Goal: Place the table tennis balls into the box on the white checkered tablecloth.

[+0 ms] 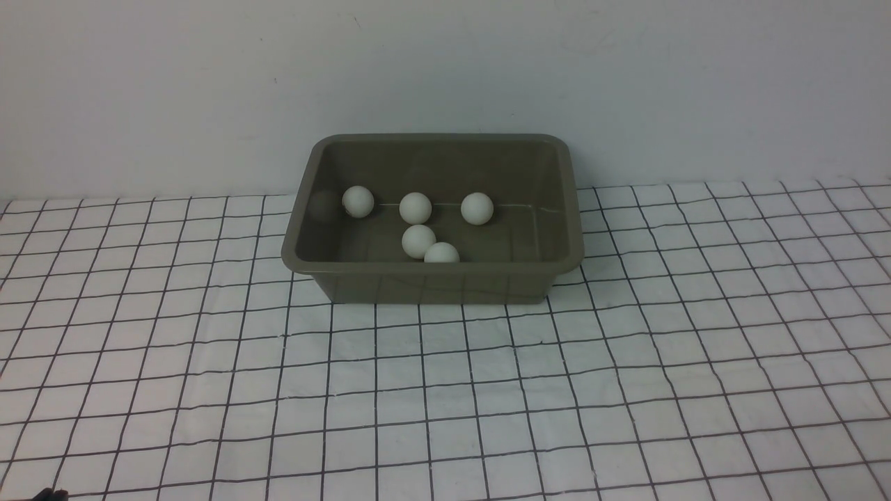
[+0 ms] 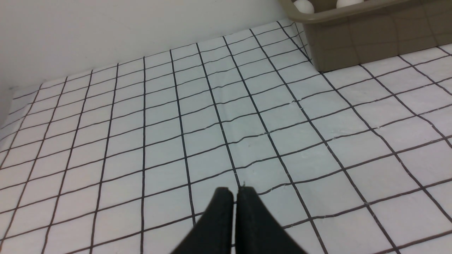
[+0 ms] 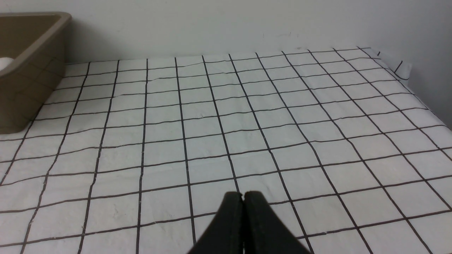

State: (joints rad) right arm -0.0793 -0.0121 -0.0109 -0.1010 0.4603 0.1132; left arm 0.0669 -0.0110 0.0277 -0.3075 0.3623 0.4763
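The box (image 1: 431, 278) sits on the white checkered tablecloth (image 1: 445, 390) close to the back wall (image 1: 445, 69). Five table tennis balls (image 1: 418, 241) lie inside it: three in a row toward the box's far wall, two touching each other against its near wall. The left pincer (image 2: 235, 192) hovers over bare cloth, off the box's left corner, jaws pressed together and empty. The right pincer (image 3: 243, 196) is likewise closed, holding nothing, to the box's right.
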